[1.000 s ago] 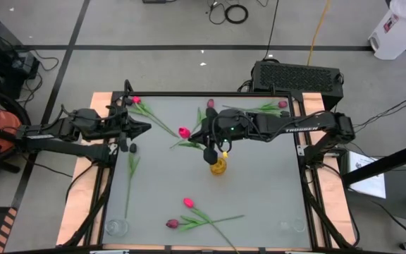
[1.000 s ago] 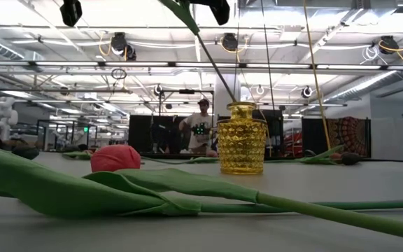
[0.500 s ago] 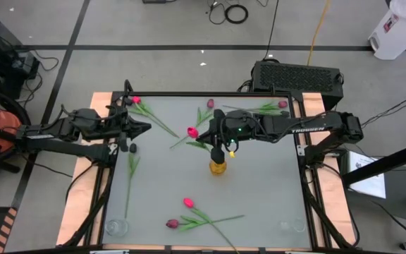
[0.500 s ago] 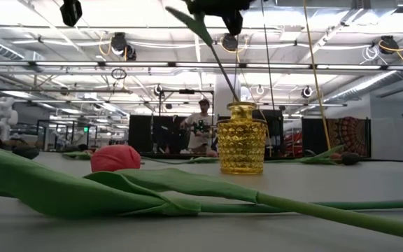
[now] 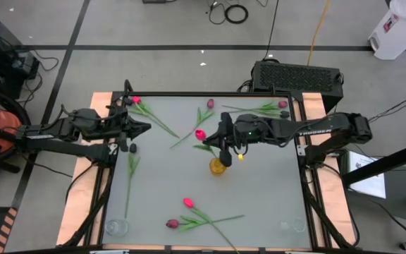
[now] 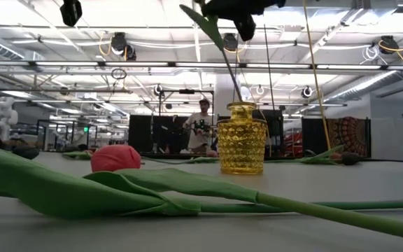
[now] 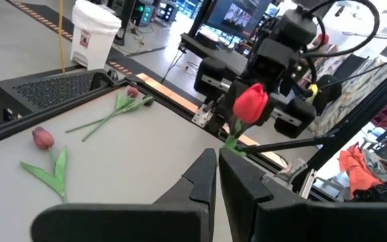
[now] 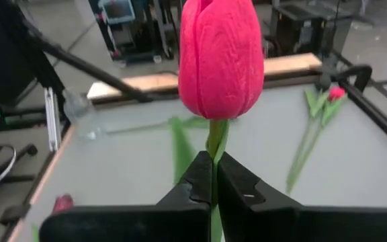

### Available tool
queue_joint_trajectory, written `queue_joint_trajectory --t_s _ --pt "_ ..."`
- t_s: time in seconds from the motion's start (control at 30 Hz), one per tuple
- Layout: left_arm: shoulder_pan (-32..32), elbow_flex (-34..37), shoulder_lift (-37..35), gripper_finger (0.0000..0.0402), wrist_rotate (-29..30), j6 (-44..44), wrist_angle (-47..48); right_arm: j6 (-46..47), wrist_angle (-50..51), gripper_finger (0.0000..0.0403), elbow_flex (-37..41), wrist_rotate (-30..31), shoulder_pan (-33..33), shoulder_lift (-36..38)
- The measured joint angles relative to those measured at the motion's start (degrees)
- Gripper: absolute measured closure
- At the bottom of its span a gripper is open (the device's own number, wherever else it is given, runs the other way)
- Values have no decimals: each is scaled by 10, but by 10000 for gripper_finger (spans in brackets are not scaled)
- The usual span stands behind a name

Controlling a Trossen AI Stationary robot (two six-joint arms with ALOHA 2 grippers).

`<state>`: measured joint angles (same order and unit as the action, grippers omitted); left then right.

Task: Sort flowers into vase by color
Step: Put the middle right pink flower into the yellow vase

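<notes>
Right wrist view: right gripper [image 8: 213, 176] jaws pinched tight on the stem of a red tulip [image 8: 222, 57], head just above the fingertips. High view puts the held tulip [image 5: 200, 134] over the yellow vase [image 5: 218, 166], stem running from the jaws down toward its mouth. Left gripper [image 7: 217, 161] jaws nearly closed, holding nothing, well apart from that flower.
</notes>
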<state>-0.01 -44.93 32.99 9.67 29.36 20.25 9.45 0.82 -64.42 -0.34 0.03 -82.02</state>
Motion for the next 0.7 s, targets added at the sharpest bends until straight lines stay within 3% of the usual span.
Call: queue_joint_trajectory --t_s 0.7 --pt "0 0 0 375 0 0 0 10 -123 403 100 0 4 34"
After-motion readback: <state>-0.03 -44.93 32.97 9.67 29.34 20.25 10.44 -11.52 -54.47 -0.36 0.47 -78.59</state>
